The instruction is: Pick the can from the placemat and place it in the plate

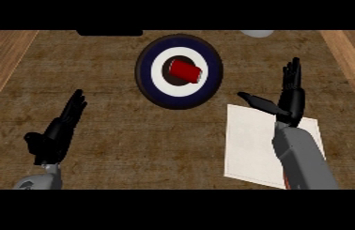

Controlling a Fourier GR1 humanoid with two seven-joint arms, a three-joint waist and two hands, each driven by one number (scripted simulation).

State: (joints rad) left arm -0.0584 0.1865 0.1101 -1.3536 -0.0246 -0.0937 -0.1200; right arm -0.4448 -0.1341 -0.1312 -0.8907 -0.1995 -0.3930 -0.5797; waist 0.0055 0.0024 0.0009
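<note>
Red can [186, 71] lying on its side at centre of plate [147, 79], ten o'clock from right hand [289, 97]; hand released, fingers straight, above white placemat [253, 149]. Left hand [59, 130] open, well apart.

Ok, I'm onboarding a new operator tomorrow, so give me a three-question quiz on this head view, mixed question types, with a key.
1. True or false: the red can lies on the white placemat.
2. Multiple choice: what is the right hand doing?
A. Curled round the can
B. Open, fingers straight, above the placemat
C. Pressing on the plate
3. Short answer: where does the left hand show, and does it hold anything?

Key
1. False: the can lies on its side in the middle of the plate.
2. B
3. At the view's lower left, open over the counter, holding nothing.
</note>
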